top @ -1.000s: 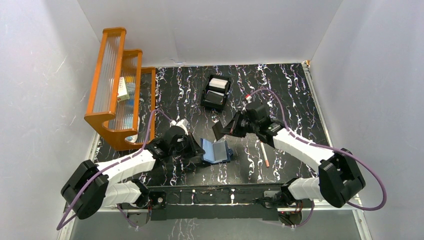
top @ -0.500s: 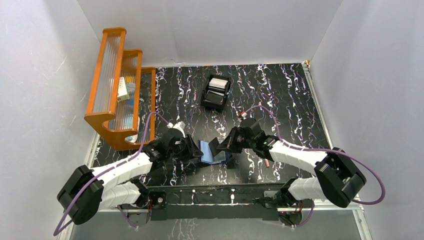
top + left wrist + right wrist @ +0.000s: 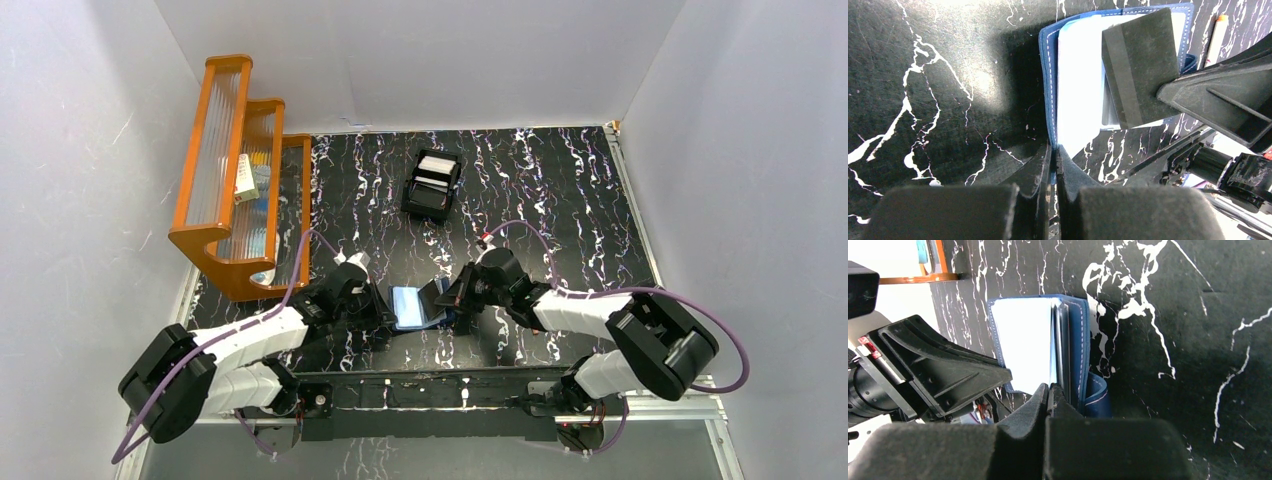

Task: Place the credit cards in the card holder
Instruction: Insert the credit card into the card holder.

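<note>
My left claw (image 3: pixel 1052 150) is clamping tight on the stitched blue edge of the card holder (image 3: pixel 1045 80), from its nine o'clock. My right claw (image 3: pixel 1049 389), at three o'clock, is pinching narrow on a thin black credit card (image 3: pixel 1053 340), seen edge-on, its far end sitting inside the spread fold. The card holder is lying at the table's (image 3: pixel 560 190) six o'clock; the black box (image 3: pixel 432 186) is standing at its twelve o'clock, well apart.

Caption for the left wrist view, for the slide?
Left fingers pinch the near edge of the navy card holder; a black card in the right fingers lies across its pale inside.
</note>
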`<state>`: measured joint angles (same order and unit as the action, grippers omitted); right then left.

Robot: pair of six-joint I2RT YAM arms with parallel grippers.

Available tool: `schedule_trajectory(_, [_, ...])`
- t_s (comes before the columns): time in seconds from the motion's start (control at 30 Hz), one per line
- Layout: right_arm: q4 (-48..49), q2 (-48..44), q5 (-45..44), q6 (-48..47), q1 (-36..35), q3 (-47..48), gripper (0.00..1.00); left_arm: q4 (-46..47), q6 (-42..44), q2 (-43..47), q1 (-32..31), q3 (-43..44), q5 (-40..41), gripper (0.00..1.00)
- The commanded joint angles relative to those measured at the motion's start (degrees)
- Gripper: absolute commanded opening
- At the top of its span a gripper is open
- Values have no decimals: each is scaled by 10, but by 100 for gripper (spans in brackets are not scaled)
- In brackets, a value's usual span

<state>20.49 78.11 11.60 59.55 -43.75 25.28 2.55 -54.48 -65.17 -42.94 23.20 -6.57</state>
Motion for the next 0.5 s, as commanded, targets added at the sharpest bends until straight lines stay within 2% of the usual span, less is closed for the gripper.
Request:
schedule_trajectory(0.0, [68,14,3,-16,-6,-6,0,-7,15,-7,-2,3,4,0])
schedule_trajectory(0.47, [163,46,43,-56,-18,-23,0,-7,26,-26,-2,5,0,0])
